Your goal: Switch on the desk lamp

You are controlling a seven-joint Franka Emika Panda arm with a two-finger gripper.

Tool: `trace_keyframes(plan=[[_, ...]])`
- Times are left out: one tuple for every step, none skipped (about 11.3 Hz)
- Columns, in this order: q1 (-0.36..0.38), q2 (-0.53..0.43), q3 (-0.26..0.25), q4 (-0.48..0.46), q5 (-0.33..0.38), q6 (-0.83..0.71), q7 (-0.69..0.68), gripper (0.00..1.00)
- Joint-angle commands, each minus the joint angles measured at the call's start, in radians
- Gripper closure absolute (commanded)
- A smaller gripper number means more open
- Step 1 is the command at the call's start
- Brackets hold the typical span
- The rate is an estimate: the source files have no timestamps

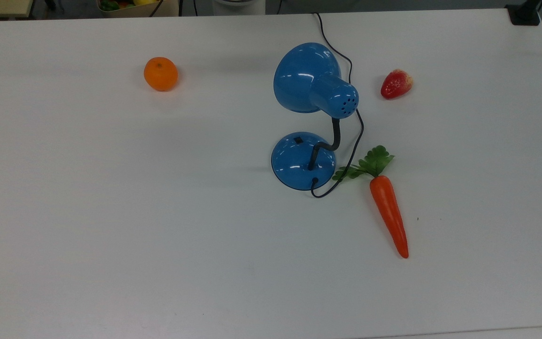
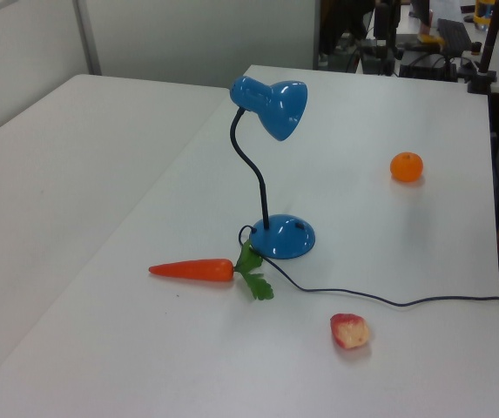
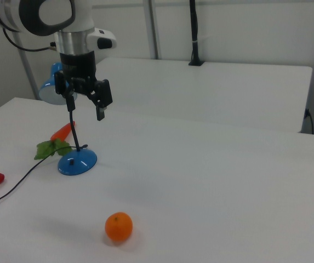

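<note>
The desk lamp [image 1: 306,122] stands near the middle of the white desk [image 1: 111,212], its shade unlit and its round base carrying a small black switch [image 1: 298,140] on the upper slope. The cord [image 1: 353,141] loops out from the base and trails off toward the desk's far edge in the top view. A carrot [image 1: 388,212] lies just beside the base, its leaves touching the cord; a strawberry [image 1: 396,84] and an orange [image 1: 160,74] sit well apart from the lamp.

In the right view the gripper [image 3: 85,112] hangs high above the desk with its jaws apart and nothing between them.

The switch is small and sits on a curved, glossy dome, so a fingertip coming down off-centre would likely slide off. The base looks light; a slanted push could skid it or tip the top-heavy lamp. The gooseneck and shade rise close by, and a careless descent might knock them.
</note>
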Motion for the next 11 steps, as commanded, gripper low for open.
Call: trace_keyframes(plan=[[0.003, -0.005, -0.022, -0.017, 0.008, -0.007, -0.005, 0.00], [0.003, -0.003, -0.022, -0.016, 0.011, -0.003, -0.006, 0.00], [-0.001, -0.003, -0.024, -0.011, 0.017, 0.000, -0.012, 0.00], [-0.003, -0.003, -0.024, -0.011, 0.016, -0.004, -0.009, 0.00], [0.000, 0.001, -0.024, -0.014, 0.017, -0.009, -0.009, 0.00], [0.002, 0.006, -0.024, -0.014, 0.017, -0.009, -0.008, 0.00], [-0.003, 0.009, -0.024, -0.011, 0.019, -0.007, -0.006, 0.00], [-0.004, 0.010, -0.024, -0.010, 0.019, -0.007, -0.008, 0.00], [-0.003, 0.018, -0.024, -0.010, 0.019, -0.007, -0.006, 0.00], [-0.003, 0.018, -0.024, -0.010, 0.020, -0.006, -0.017, 0.00], [0.000, 0.024, -0.024, -0.008, 0.032, -0.009, -0.009, 0.01]])
